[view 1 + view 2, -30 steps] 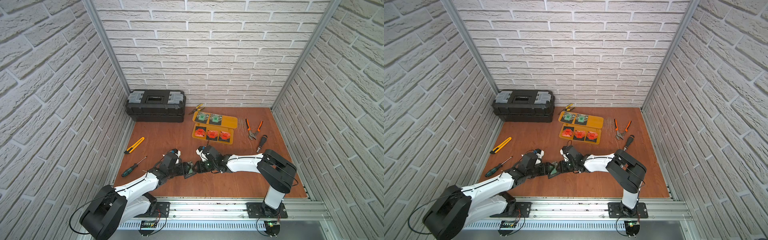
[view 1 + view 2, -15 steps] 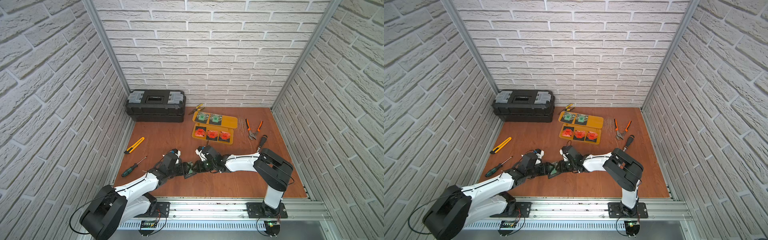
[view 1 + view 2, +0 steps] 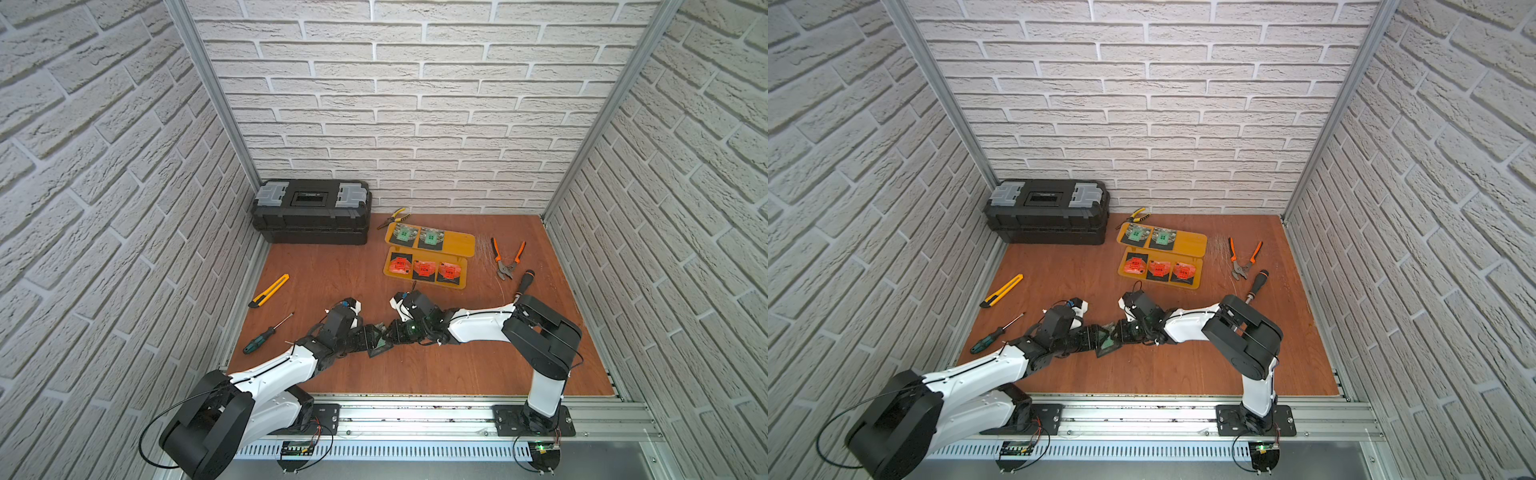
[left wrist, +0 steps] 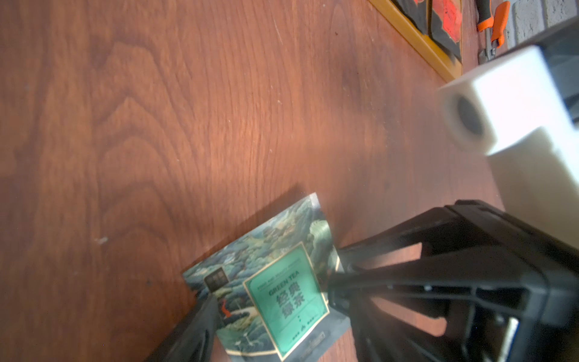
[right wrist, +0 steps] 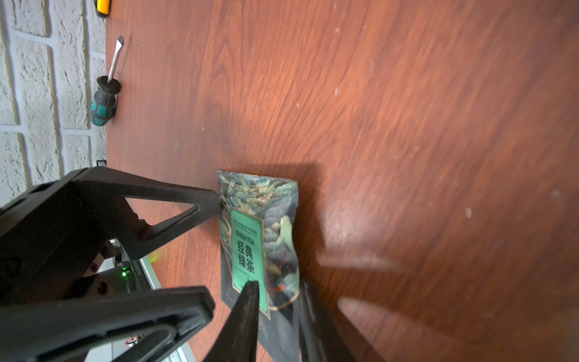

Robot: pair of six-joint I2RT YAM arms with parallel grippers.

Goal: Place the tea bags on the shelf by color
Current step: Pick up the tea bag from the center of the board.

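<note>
My left gripper (image 4: 272, 291) has its jaws spread wide across a small, flat green-labelled tea bag with a pale landscape pattern (image 5: 275, 216). One fingertip presses a corner of it and the other finger meets the opposite edge, so I read this as a clamp across the bag's width. The bag is tilted up from the reddish-brown wooden bench (image 3: 415, 374) and throws a shadow on the wood.

My right gripper (image 5: 277, 283) meets the same bag from the opposite side. Its two narrow fingers stand close together, one over the label face and one behind the bag's edge. They are blurred, and I cannot tell whether they actually grip it.

In both top views the two grippers meet nose to nose near the front middle of the bench.

Farther back, beyond the right gripper, stands the two-tier shelf of translucent yellow-orange plastic (image 3: 459, 244). Two more green-labelled bags (image 3: 402, 236) lie side by side on its upper plate, and three red-orange-labelled bags (image 3: 424, 269) lie in a row on the lower plate.

- A black plastic toolbox (image 3: 311, 216) sits at the back left.
- A yellow utility knife (image 3: 269, 291) and a green-handled screwdriver (image 3: 266, 334) lie to the left.
- Orange-handled pliers (image 3: 507, 259) lie right of the shelf.
</note>
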